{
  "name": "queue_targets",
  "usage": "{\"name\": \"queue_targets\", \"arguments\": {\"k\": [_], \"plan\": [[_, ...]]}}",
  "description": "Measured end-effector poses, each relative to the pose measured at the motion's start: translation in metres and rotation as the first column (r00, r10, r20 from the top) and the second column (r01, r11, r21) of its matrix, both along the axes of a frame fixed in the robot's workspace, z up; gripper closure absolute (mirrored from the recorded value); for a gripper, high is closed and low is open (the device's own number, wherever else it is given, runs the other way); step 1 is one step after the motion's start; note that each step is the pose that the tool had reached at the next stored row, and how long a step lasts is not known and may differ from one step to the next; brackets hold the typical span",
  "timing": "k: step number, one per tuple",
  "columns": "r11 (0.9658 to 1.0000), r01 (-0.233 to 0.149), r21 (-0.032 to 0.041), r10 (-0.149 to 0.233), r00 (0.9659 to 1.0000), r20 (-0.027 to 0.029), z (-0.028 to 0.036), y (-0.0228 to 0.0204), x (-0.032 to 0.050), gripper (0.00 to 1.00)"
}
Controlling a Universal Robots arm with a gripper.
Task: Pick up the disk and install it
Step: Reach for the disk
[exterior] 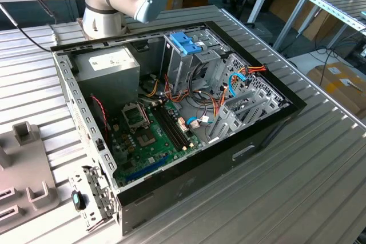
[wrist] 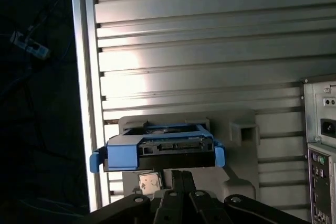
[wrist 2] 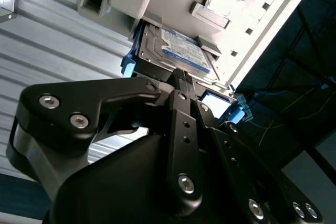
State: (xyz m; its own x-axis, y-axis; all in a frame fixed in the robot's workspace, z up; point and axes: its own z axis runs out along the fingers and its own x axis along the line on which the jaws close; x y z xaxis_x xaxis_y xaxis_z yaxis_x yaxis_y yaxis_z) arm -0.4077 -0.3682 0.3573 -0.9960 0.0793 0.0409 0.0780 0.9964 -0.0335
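The disk (wrist: 160,149) stands upright in a grey holder (wrist: 239,129) on the ribbed metal table, beside the computer case's rear panel (wrist: 320,145). It has a light-blue carrier rail around a silver body, and its white label (wrist 2: 181,51) faces sideways. My black gripper (wrist: 181,176) hangs right at the disk's near edge, fingers together with nothing seen between them. In the second wrist view the gripper (wrist 2: 179,74) reaches the disk's (wrist 2: 173,51) edge; I cannot tell whether it touches. The open computer case (exterior: 269,135) shows in the exterior view, with a metal drive cage (exterior: 194,70).
A darker blue bracket (exterior: 186,43) tops the drive cage. Cables, the motherboard (exterior: 151,135) and the power supply (exterior: 108,64) fill the case. Grey holder blocks (exterior: 26,164) sit on the table at the exterior view's left. The table edge (wrist: 84,103) runs close beside the disk.
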Motion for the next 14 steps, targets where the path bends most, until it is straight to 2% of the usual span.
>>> {"name": "queue_targets", "arguments": {"k": [5,10,14], "plan": [[1.0,0.0,0.0002,0.0,1.0,0.0004,-0.0041,0.0013,-0.0126,0.89],[1.0,0.0,0.0002,0.0,1.0,0.0004,-0.008,0.0077,-0.0147,0.89],[1.0,0.0,-0.0005,0.0,1.0,0.0001,-0.0085,0.0084,-0.0155,0.89]]}}
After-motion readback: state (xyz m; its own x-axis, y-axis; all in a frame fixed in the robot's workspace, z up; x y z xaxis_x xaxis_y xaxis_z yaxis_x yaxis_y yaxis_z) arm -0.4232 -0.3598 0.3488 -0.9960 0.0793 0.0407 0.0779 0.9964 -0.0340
